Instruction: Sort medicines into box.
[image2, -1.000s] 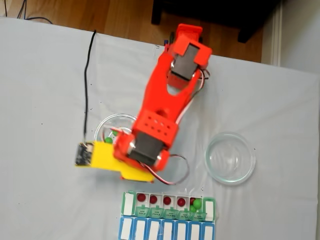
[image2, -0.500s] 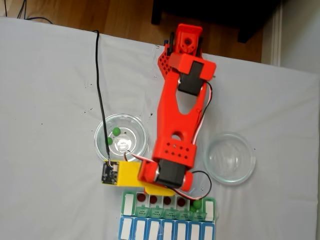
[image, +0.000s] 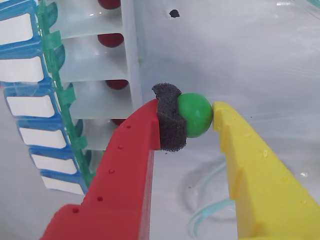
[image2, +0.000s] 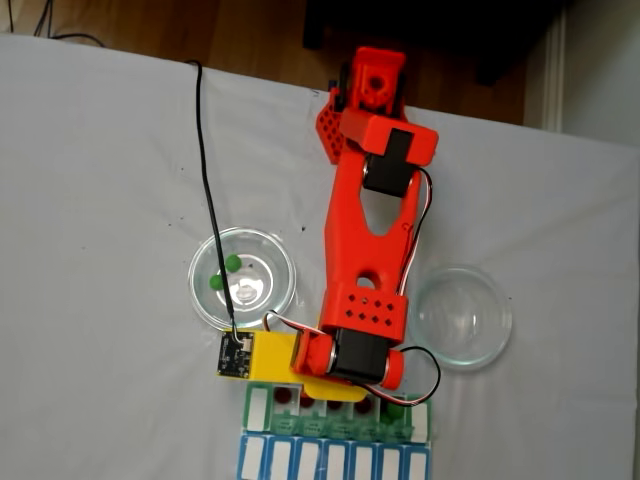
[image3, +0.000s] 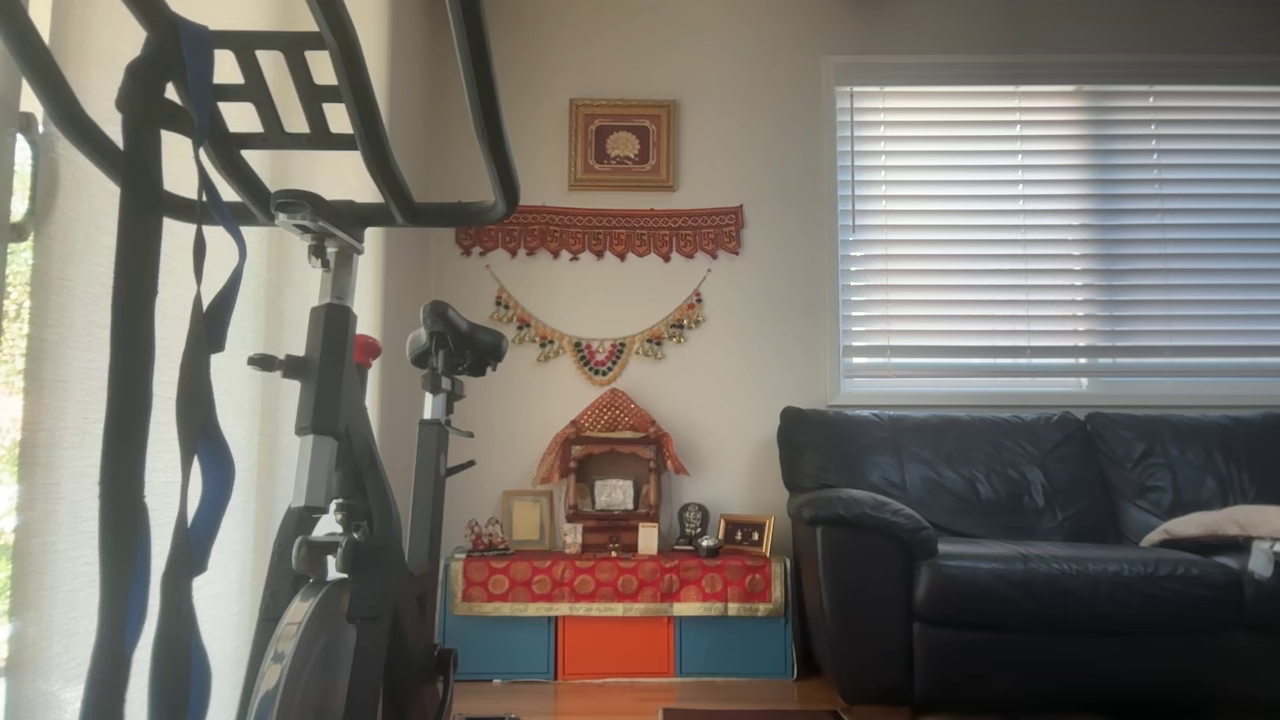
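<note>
Surface: a white cloth-covered table (image2: 90, 200), with wooden floor beyond its far edge in the fixed view.
Green ball: one green medicine (image: 195, 115) sits between my fingertips, just off the white wall of the box in the wrist view.
My claw: my gripper (image: 200, 116) is clamped on that green ball, a dark foam pad on the red finger (image: 131, 165) pressing one side and the yellow finger (image: 255, 170) the other.
Box: the green-lidded box (image2: 258, 406) lies at the near edge of the table, lids open; dark red balls (image: 117, 84) rest in several white compartments.
In the way: in the fixed view my own arm (image2: 368, 250) covers the middle of the box, so I cannot tell which compartment I hang over.
Blue row: the blue-lidded organizer (image2: 300, 460) lies against the box, on its near side.
Left dish: a glass dish (image2: 205, 290) holds two green balls (image2: 232, 262).
Right dish: another glass dish (image2: 460, 318) stands well apart on the other side of my arm.
Cable: a black cable (image2: 205, 180) runs across the cloth to my wrist camera.
</note>
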